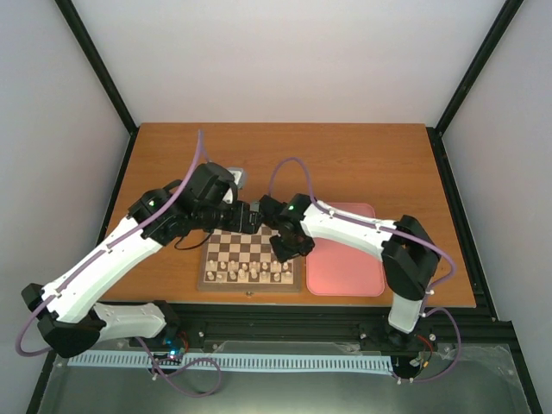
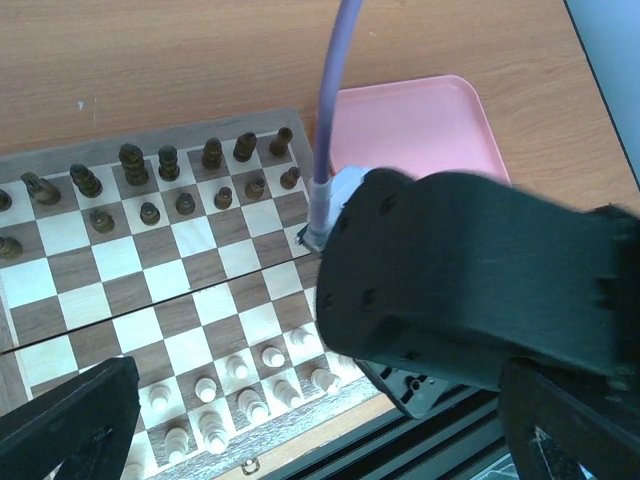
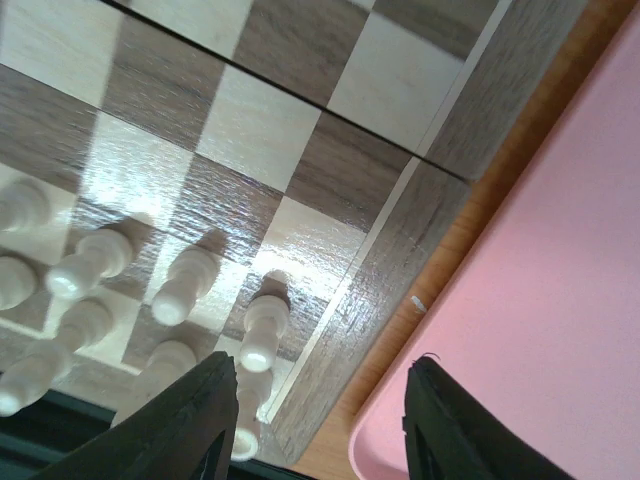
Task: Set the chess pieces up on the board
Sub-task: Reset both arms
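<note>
The board (image 1: pixel 220 250) lies at the table's near middle. Cream-white chess pieces (image 1: pixel 246 274) stand in its two near rows; they also show in the left wrist view (image 2: pixel 238 368) and the right wrist view (image 3: pixel 262 330). My right gripper (image 1: pixel 289 248) hangs low over the board's near right corner, open and empty (image 3: pixel 320 430), the corner pieces just beside its left finger (image 3: pixel 190 420). My left gripper (image 1: pixel 248 216) is above the board's far edge, open wide and empty (image 2: pixel 320 445). The right gripper's black body (image 2: pixel 460 280) hides the board's right corner from the left wrist camera.
Dark brown chessmen (image 2: pixel 165 160) stand in the board's two far rows. A pink tray (image 1: pixel 345 263) lies right of the board, its corner close under the right gripper (image 3: pixel 560 280). The table's near edge and a black rail (image 1: pixel 345 306) run just in front of the board.
</note>
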